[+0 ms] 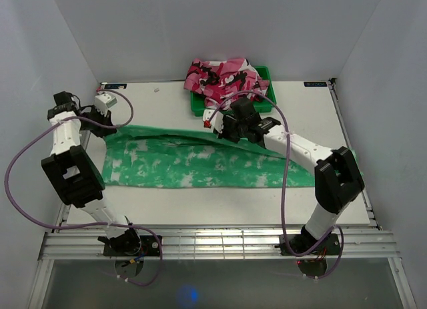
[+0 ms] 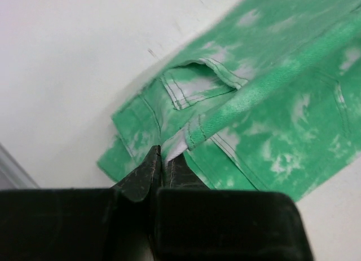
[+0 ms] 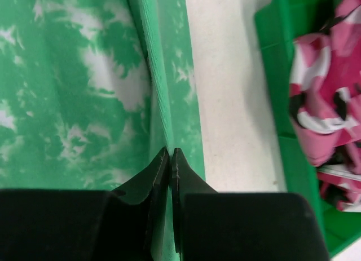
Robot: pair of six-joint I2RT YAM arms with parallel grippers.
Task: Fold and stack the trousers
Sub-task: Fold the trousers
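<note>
Left tool (image 2: 162,156) pinches the trousers (image 1: 200,162) at the waist corner. Right tool (image 3: 170,154) is clamped on their far edge. Between the two, the cloth's far edge is held taut above the surface (image 1: 200,205) — no crosswise fold yet, I judge — stacking remains too.

Trousers (image 1: 200,163), green bin (image 1: 196,107) on table (image 1: 160,102)

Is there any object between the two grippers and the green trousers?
No. The left gripper and the right gripper are each shut on the far edge of the trousers; nothing visible lies between them and the cloth.
</note>
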